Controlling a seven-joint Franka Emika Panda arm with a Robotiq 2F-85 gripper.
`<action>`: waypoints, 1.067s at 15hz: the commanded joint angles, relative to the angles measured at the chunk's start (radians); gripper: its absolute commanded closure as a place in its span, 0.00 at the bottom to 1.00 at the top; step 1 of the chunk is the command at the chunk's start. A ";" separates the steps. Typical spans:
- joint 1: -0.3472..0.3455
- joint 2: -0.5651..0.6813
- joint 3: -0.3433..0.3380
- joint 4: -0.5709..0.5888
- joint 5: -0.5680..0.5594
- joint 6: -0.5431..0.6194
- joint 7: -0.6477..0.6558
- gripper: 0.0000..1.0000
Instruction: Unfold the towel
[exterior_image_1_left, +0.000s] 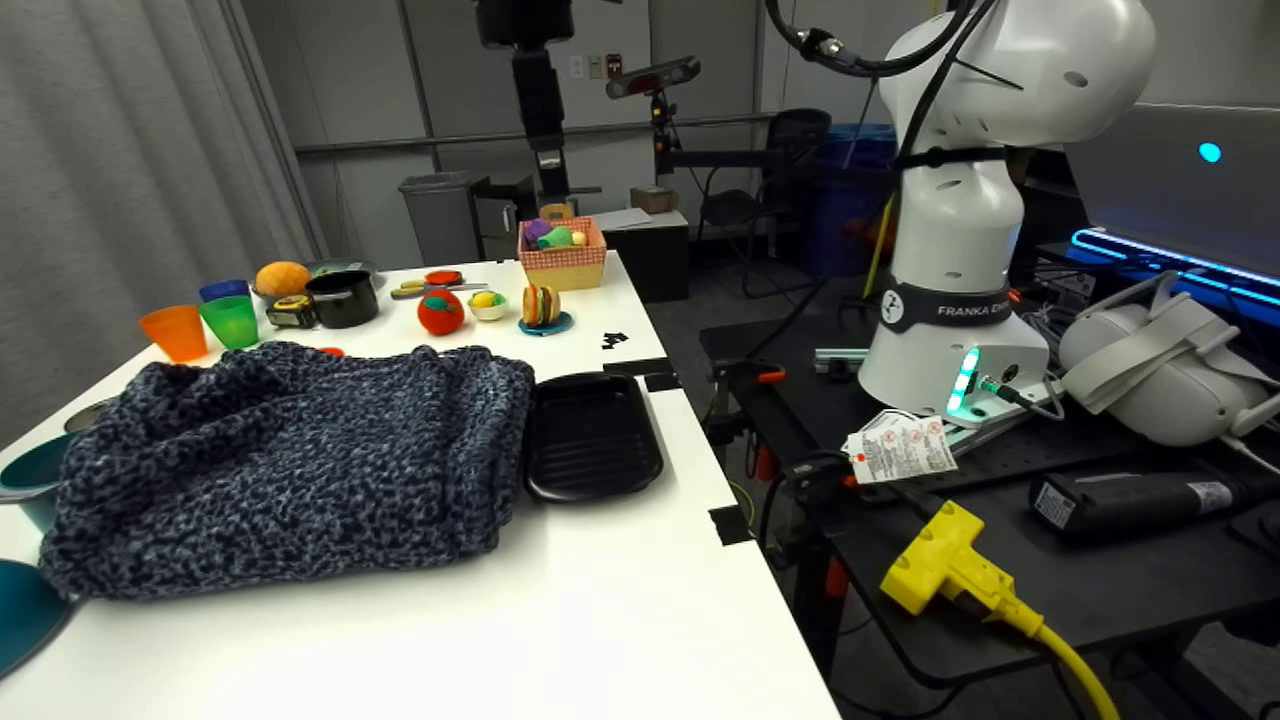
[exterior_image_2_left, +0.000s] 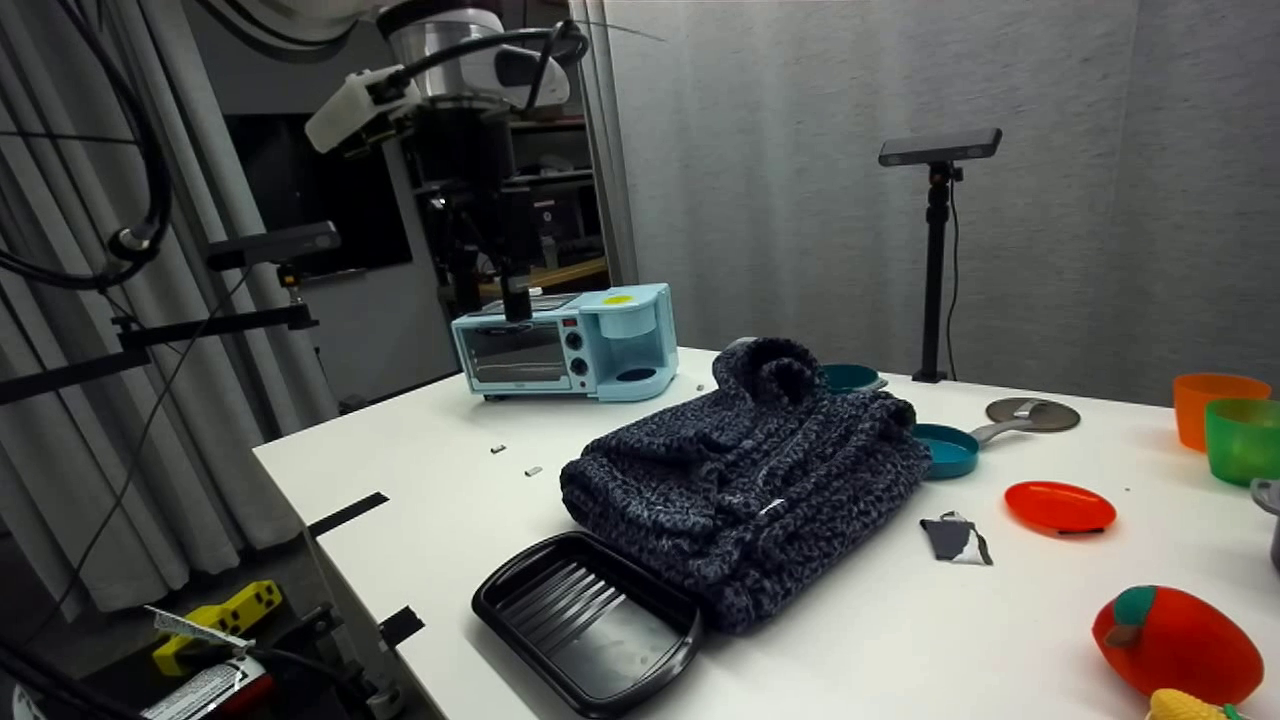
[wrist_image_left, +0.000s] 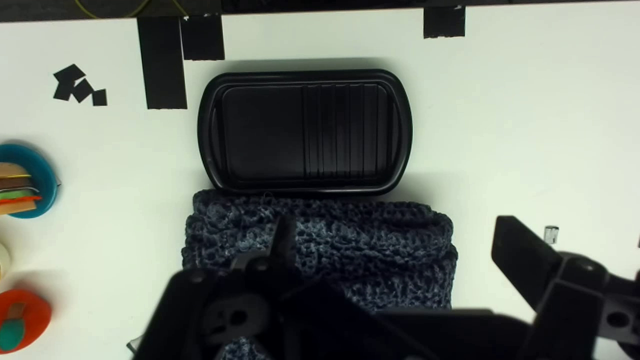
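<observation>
The towel, a thick mottled navy and grey cloth, lies folded in a bulky pile on the white table in both exterior views (exterior_image_1_left: 330, 460) (exterior_image_2_left: 740, 470). Its far side has a raised, rolled fold. In the wrist view the towel (wrist_image_left: 370, 250) shows below the tray, partly hidden by the gripper. My gripper (wrist_image_left: 395, 222) is open and empty, with one finger over the towel and the other over bare table to its right. In an exterior view the gripper (exterior_image_2_left: 492, 300) hangs in the air above the table, apart from the towel.
A black tray (exterior_image_1_left: 593, 440) lies against the towel's near edge. A teal pan (exterior_image_2_left: 945, 452), a pot, cups, plates and toy food stand around the towel. A light blue toaster oven (exterior_image_2_left: 570, 345) stands at the back. A pink and yellow basket (exterior_image_1_left: 563, 265) stands at the table's end.
</observation>
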 joint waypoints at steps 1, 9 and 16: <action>0.003 0.001 -0.003 0.004 -0.001 -0.002 0.001 0.00; 0.005 0.125 -0.002 0.088 -0.021 0.118 -0.014 0.00; 0.009 0.354 0.019 0.266 -0.090 0.272 -0.017 0.00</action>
